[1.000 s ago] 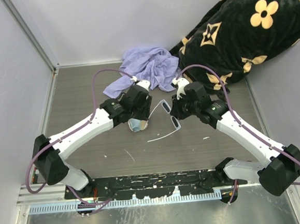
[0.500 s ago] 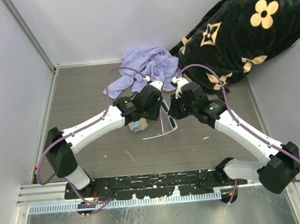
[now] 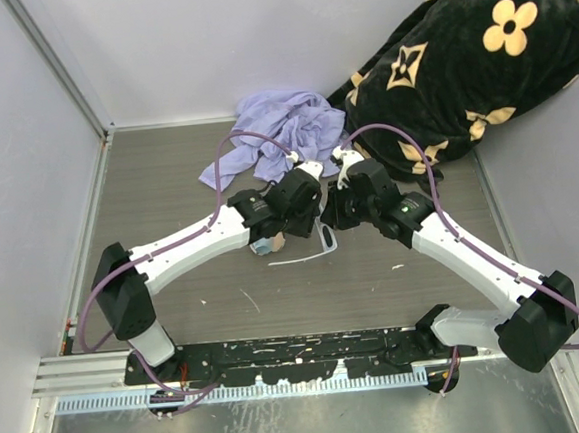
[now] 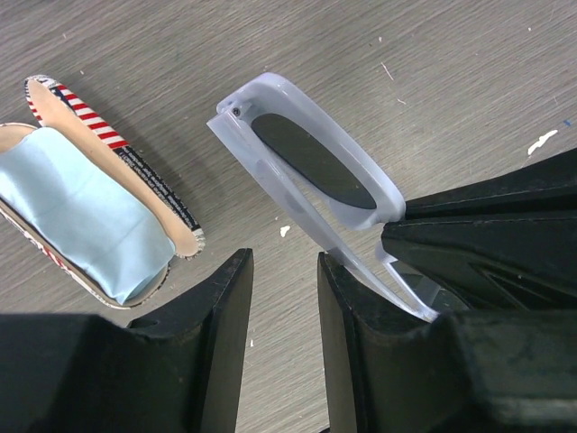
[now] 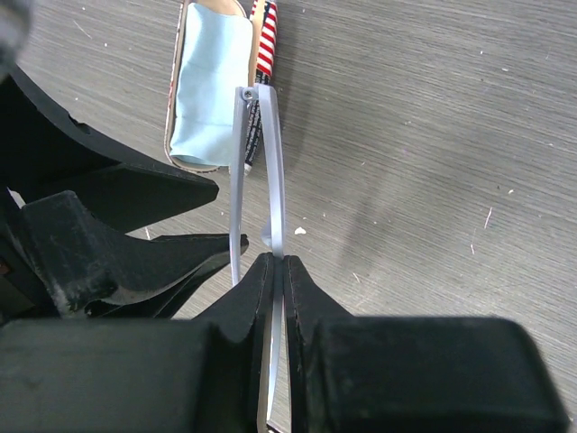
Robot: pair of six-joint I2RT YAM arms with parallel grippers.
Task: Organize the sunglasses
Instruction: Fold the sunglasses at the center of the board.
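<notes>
White plastic is what my right tool (image 5: 275,263) has hold of: both fingers are pressed together on the thin frame of the sunglasses (image 5: 270,153). In the right wrist view the pair stands edge-on and appears held off the grey wood-grain desk (image 5: 433,135). That view gives only the frame's edge and one slim arm; no lens shows.

The left wrist view supplies the lens, a dark oval in the white frame, tilted, with a folded arm running down from the hinge. My left tool (image 4: 284,262) is parted by a narrow gap with nothing between its fingers. The folded arm passes the tip of one finger, and I cannot tell whether they touch.

Both wrist views show the striped case (image 4: 135,162) lying open on the desk just beside the glasses, a light-blue cloth (image 4: 86,216) inside it. From above, the case is mostly hidden under my left arm.

Only the top view shows both tools meeting near the middle of the desk, the sunglasses between them with one long white arm reaching out to the left. It alone shows the crumpled lilac cloth (image 3: 282,127) at the far edge and the black flowered blanket (image 3: 457,53) in the far right corner.
</notes>
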